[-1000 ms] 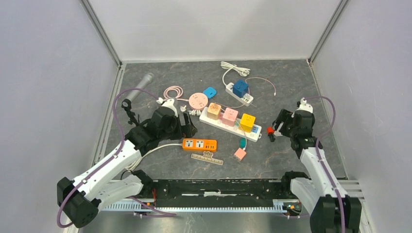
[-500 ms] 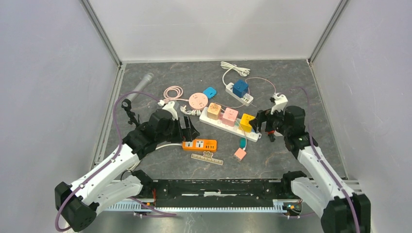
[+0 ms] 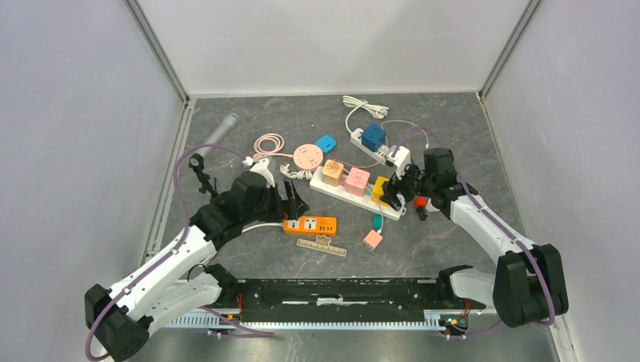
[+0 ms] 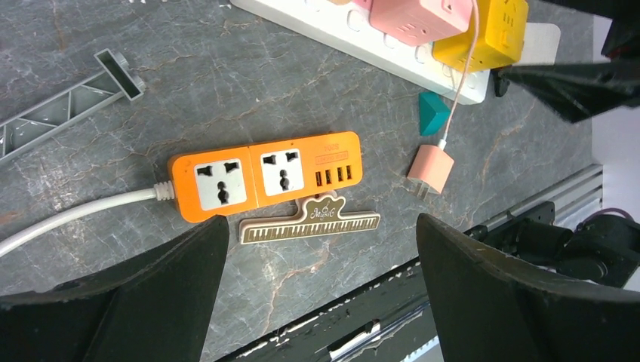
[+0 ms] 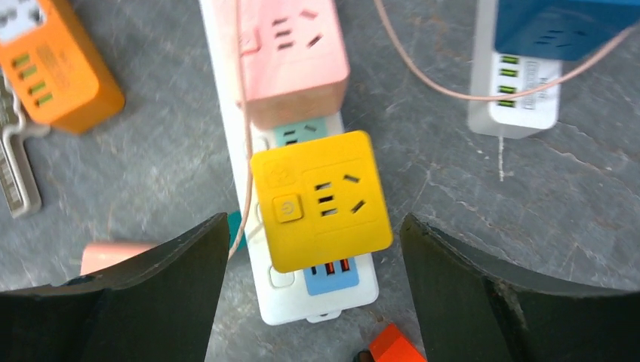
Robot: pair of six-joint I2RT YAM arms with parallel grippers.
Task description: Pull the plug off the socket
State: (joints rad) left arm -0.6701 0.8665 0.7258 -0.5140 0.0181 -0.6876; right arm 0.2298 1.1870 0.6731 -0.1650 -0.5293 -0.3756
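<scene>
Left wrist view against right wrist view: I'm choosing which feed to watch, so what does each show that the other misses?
Only left wrist: the white cord of the orange strip and a grey bracket. Only right wrist: the blue cube on a small white strip. Both: the yellow cube, pink cube, long white strip and that orange strip.

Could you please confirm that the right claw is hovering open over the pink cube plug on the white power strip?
The colour is wrong: the right claw hovers open over the yellow cube plug on the white power strip, as the right wrist view shows.
</scene>
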